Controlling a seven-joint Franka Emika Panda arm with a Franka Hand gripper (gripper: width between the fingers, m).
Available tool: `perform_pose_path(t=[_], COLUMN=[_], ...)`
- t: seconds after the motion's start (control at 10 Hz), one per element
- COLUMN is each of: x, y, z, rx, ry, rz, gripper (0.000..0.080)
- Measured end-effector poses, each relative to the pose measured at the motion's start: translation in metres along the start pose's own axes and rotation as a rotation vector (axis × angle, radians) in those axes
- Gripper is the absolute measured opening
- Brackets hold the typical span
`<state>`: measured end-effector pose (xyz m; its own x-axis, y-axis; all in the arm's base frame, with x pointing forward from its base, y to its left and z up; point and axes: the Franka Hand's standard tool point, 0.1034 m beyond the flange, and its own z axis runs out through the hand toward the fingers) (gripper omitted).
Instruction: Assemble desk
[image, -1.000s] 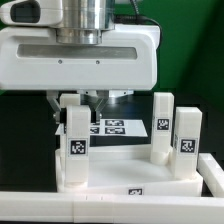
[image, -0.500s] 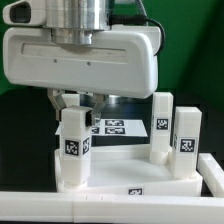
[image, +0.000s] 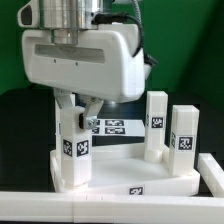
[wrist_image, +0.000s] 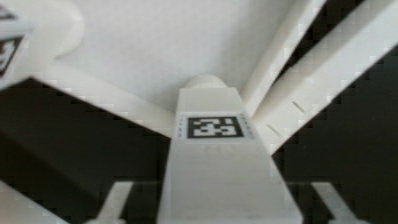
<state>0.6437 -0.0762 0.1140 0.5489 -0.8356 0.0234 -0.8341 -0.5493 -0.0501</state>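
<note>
The white tabletop (image: 125, 172) lies with its underside up. Four white legs stand on it in the exterior view: two at the left (image: 72, 152) and two at the right (image: 157, 124) (image: 186, 136). My gripper (image: 76, 118) hangs over the front left leg, a finger on each side of its upper part. In the wrist view that leg (wrist_image: 217, 125) runs between my fingers (wrist_image: 118, 200), and my gripper (wrist_image: 221, 206) is closed on it. The tabletop (wrist_image: 151, 50) lies beyond it.
The marker board (image: 112, 127) lies on the dark table behind the tabletop. A white bar (image: 60, 206) runs along the front edge of the exterior view and turns up at its right (image: 213, 172). The robot hand fills the upper part of the view.
The hand has turned about its vertical axis. The tabletop and its legs have shifted slightly left.
</note>
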Motion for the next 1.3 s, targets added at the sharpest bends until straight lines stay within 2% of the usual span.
perform_pose_path(t=[0.3, 0.6, 0.7, 0.8, 0.9, 1.3], x=[-0.0011, -0.0011, 0.0003, 0.0009, 0.0011, 0.0004], y=[-0.0019, -0.0018, -0.0023, -0.0030, -0.0032, -0.0046], z=[0.0004, 0.0004, -0.0008, -0.0016, -0.0020, -0.0011], rx=[0.000, -0.001, 0.001, 0.001, -0.006, -0.010], ry=[0.002, 0.002, 0.003, 0.006, 0.013, 0.016], rz=[0.277, 0.247, 0.205, 0.153, 0.004, -0.382], gripper=[0.0290, 0.0296, 0.0504, 0.0504, 0.0619, 0.0648])
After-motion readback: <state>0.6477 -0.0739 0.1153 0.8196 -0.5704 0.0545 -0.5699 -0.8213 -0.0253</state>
